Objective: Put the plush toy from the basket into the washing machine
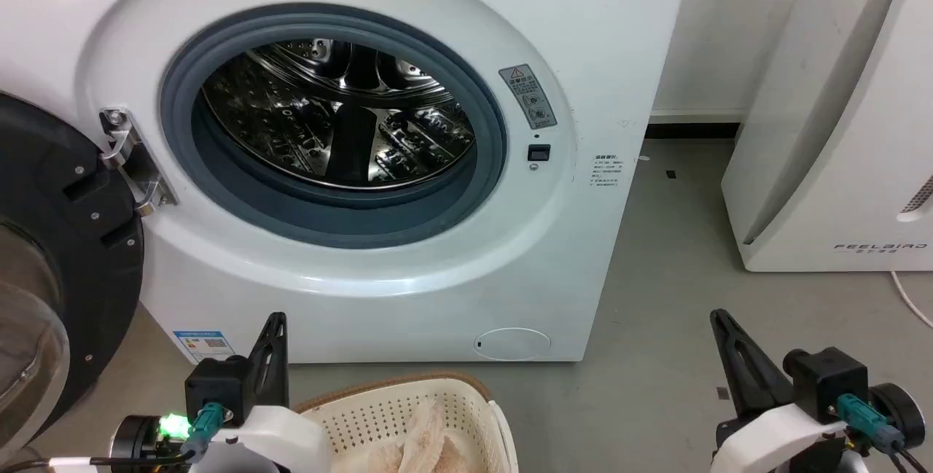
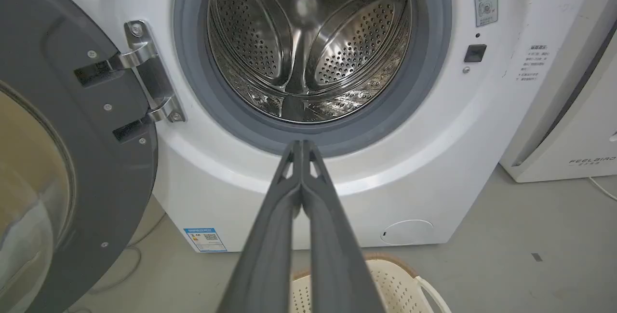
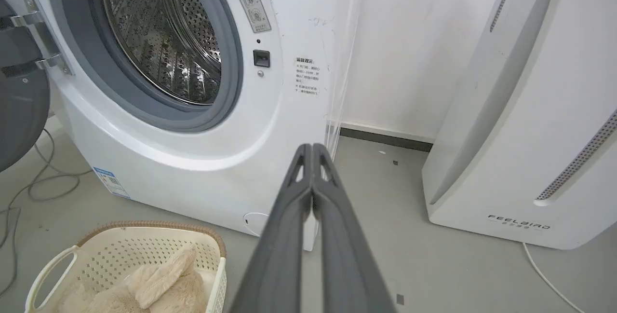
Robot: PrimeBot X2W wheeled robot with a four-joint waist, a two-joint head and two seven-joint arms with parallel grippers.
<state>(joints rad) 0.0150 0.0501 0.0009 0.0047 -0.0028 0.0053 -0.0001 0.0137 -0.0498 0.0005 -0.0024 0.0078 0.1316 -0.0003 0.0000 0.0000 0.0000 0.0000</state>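
At the head camera's centre stands the washing machine (image 1: 379,291), its black-rimmed door (image 1: 65,254) swung open to the left and the steel drum (image 1: 335,116) gleaming behind the grey gasket (image 1: 233,196). On the grey floor (image 1: 656,327) just in front of it, at the bottom edge, sits the basket (image 1: 379,404), with the plush toy (image 1: 430,436) lying inside (only a pale, shaggy part of it is in frame). The left gripper (image 1: 277,320) rises at the lower left beside the basket and the right gripper (image 1: 718,316) at the lower right, well apart from it. A white FEELBIRD appliance (image 1: 824,130) stands to the right.

From the left wrist, the left gripper (image 2: 302,144) has its two dark fingers pressed together with nothing between them, the tips pointing at the lower edge of the porthole. The door (image 2: 72,158) hangs on its metal hinge (image 2: 149,81), the drum (image 2: 308,47) lies straight ahead, and the far end of the basket (image 2: 395,279) peeks out beneath the fingers.

From the right wrist, the right gripper (image 3: 312,146) is likewise closed tip to tip and empty, aimed past the right corner of the washing machine (image 3: 193,158). The basket (image 3: 144,248) sits at the lower left, the plush toy (image 3: 159,279) heaped in it, one limb draped across the top. A grey cable (image 3: 29,183) trails on the floor at the far left.
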